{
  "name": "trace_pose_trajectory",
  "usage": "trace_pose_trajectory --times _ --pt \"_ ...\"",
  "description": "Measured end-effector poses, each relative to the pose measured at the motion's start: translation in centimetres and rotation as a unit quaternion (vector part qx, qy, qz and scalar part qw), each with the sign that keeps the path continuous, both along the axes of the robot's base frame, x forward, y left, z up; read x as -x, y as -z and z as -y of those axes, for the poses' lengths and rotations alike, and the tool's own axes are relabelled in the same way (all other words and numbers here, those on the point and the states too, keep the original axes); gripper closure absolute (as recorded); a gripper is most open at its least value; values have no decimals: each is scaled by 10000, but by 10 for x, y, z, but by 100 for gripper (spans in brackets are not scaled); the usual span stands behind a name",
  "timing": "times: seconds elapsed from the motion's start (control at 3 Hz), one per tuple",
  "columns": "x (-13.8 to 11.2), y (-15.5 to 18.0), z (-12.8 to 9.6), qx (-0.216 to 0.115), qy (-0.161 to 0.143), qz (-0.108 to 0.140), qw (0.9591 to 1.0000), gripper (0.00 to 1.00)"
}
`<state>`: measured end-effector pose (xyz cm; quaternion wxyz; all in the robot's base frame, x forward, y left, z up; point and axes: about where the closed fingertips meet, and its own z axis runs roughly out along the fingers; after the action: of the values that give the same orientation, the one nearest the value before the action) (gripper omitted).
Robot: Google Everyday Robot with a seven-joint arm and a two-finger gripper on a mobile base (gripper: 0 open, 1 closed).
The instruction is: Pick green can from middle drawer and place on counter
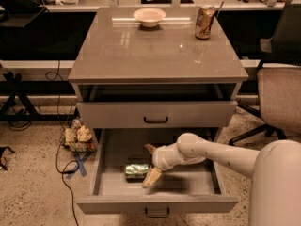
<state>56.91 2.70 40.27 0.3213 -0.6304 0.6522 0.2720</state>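
The green can (136, 170) lies on its side in the tray of the pulled-out middle drawer (188, 187), left of centre. My gripper (149, 164) reaches into the drawer from the right on a white arm. Its fingers are open, one pale finger (151, 177) in front of the can's right end and the other (150, 148) behind it. The can rests on the drawer floor. The glossy grey-taupe counter (155, 51) is the cabinet's top, above the drawers.
A white bowl (149, 16) and a brown-copper can with a straw (205, 21) stand at the back of the counter. A second grey drawer front (156, 114) sits above the open drawer. An office chair (282, 93) stands at the right, cables and clutter (77, 136) on the floor at the left.
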Motion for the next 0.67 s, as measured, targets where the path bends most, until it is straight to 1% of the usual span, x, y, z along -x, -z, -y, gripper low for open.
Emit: trace_pose_trajectory --times 0.33,0.67 --pt "2 18 -19 22 -51 -8 10000 7" --pt "5 22 -24 30 -71 11 10000 29"
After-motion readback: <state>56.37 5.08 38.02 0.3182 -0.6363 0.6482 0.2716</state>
